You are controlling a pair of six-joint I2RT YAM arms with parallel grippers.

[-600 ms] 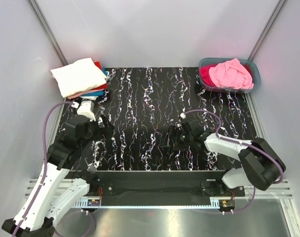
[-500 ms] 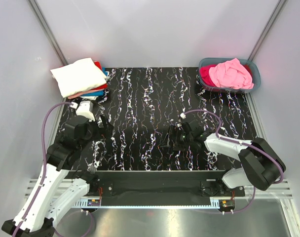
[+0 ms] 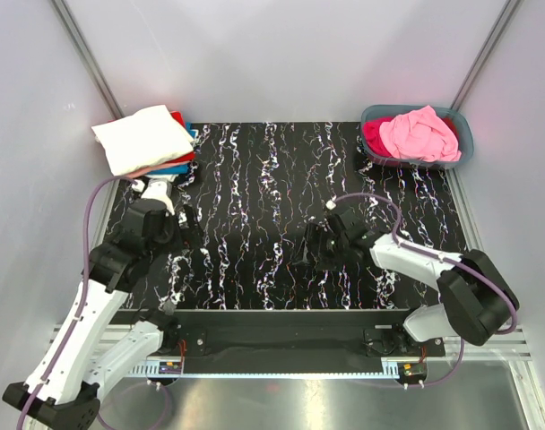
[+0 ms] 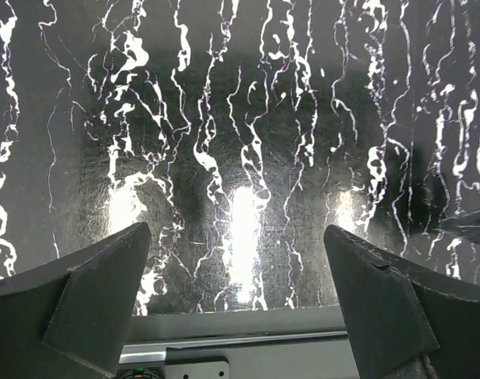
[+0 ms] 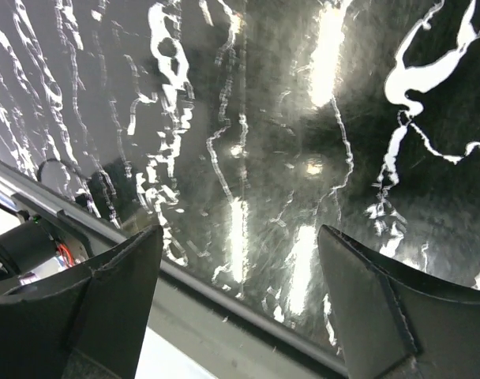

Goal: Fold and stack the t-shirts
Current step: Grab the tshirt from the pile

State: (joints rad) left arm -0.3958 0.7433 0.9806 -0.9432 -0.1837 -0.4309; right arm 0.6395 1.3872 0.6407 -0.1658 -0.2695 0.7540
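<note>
At the far right corner of the counter (image 3: 281,179) sits the tub (image 3: 464,134), w/ a pink tee (image 3: 419,133) heaped on top and a magenta tee (image 3: 374,134) showing under it at the tub's left end. Both are crumpled, not yet folded. At the far left corner is the stack (image 3: 147,148). It has a white tee (image 3: 142,136) folded on top, w/ a red tee (image 3: 178,118) and a blue tee (image 3: 172,167) poking out along its right side. The counter btw tub and stack is bare.

The right claw (image 3: 313,251) (image 5: 240,230) hangs low over the near-middle of the counter, fingers spread wide, nothing in them. The left claw (image 3: 183,224) (image 4: 234,233) is near the left edge, just this side of the stack. It's also spread and empty.

What the next grab turns on, I'd say, is where the pink tee lies. It's off to the far right of the right claw, diag. across open counter, well apart. The right arm is clearly nearer, and the left is over by the stack. The heap has no clean long axis, tho it sprawls approx along the tub's length, left to right. Prob a reach over the rim, then a pinch from above.
</note>
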